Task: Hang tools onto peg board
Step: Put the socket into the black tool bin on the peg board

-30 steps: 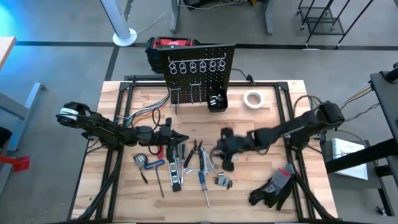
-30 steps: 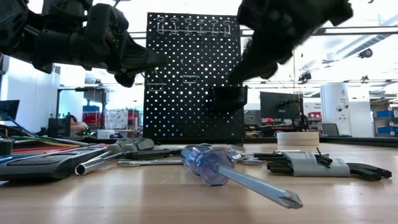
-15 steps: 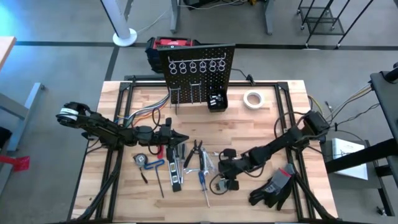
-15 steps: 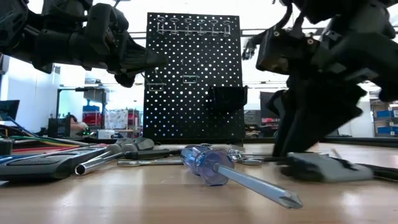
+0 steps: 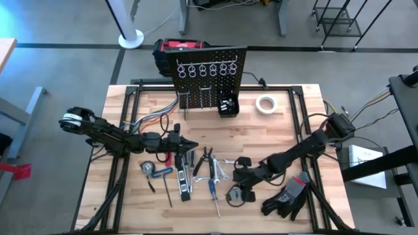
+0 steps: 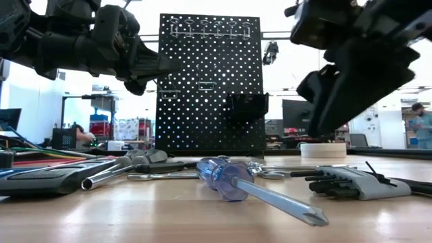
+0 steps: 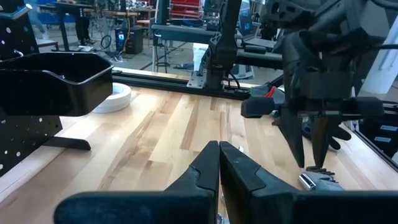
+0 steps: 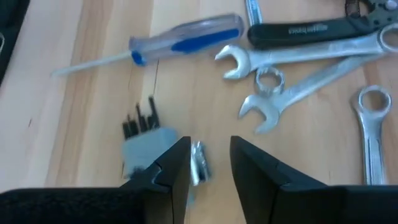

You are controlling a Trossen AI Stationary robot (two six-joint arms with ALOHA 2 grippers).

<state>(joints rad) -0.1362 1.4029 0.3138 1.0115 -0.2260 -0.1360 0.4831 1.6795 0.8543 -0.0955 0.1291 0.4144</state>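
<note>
We find the tools [image 5: 196, 171] lying loose on the front half of the table [image 5: 287, 124], none yet hung; the peg board [image 5: 208, 70] stands upright at the table's far edge, its ring hooks [image 5: 202, 70] bare. The step in hand, as we judge it, is picking up a tool: the right gripper [image 5: 239, 193] hangs low over a small grey hex key set [image 8: 142, 138] at the right end of the tool spread, its fingers [image 8: 171, 165] parted a little and holding nothing. The next move calls for a descent that puts the set between the fingers, then a firm close, since the set lies flat and offers only a thin edge. The left gripper [image 5: 186, 143] waits above the left part of the spread, fingers pressed together and empty. The right wrist view alone shows the set partly between that gripper's fingers, with wrenches [image 8: 298, 59] and a blue screwdriver [image 8: 186, 40] just beyond. The low view shows the right gripper clear of the table, above the set, which the high view cannot settle. The left wrist view shows the board's black bin [image 7: 56, 78] and a white tape roll [image 7: 115, 96] behind it.
</note>
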